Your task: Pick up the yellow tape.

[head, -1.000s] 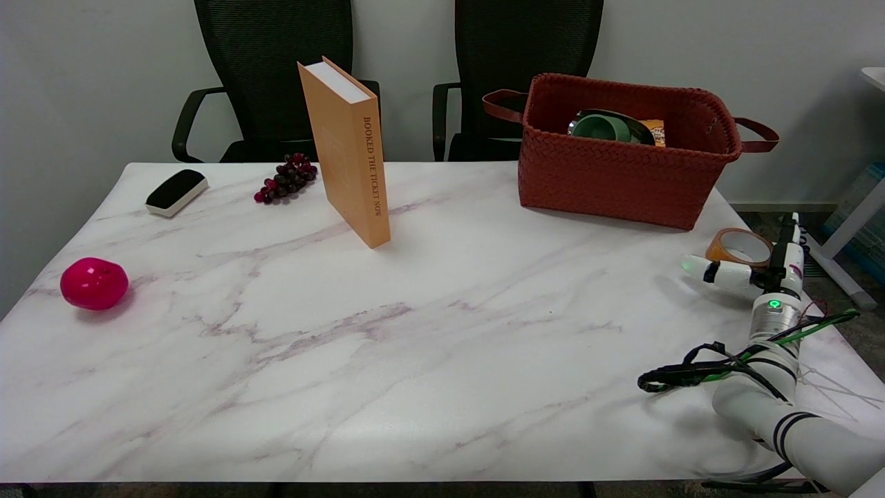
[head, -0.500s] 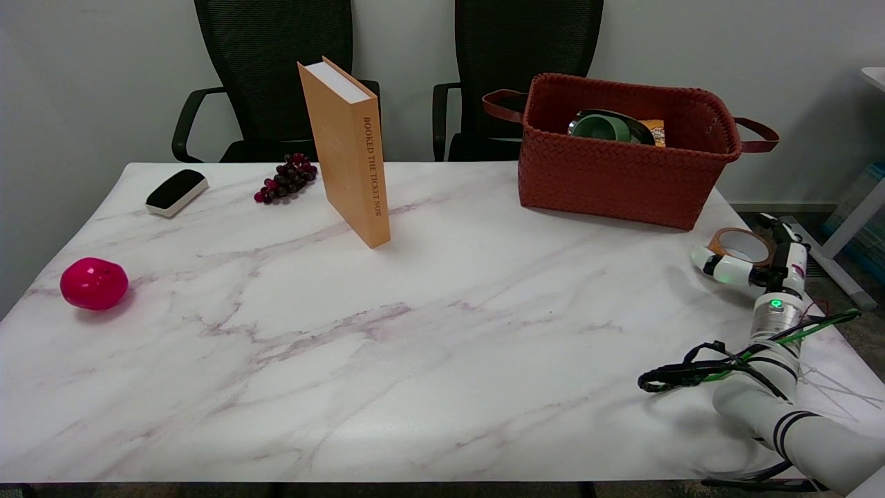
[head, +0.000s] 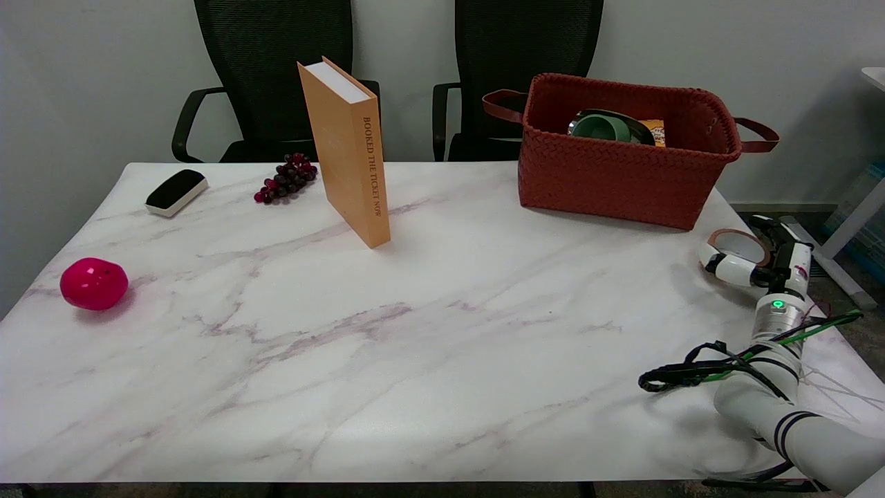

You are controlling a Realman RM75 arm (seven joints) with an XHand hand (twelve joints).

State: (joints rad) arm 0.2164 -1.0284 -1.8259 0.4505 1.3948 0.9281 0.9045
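Observation:
The yellow tape (head: 734, 232), an orange-brown roll, lies flat at the table's right edge, just in front of the basket's right corner. My right hand (head: 766, 274) reaches up to it from the lower right. The thumb (head: 724, 267) presses against the roll's near-left side, and the fingers (head: 780, 234) curl around its far right side. The hand grips the roll between them while it still rests on the marble table (head: 442, 332). The roll's near wall is hidden behind the thumb.
A red-brown woven basket (head: 622, 173) with a green bowl inside stands behind the tape. An orange book (head: 349, 149) stands upright at mid table. Grapes (head: 285, 178), a black-and-white eraser (head: 175, 191) and a pink ball (head: 94, 283) sit to the left. Two black chairs stand behind.
My hand has closed partway around the tape: the thumb swung in against its near-left side and the fingers wrapped round the right. The roll shifted slightly away.

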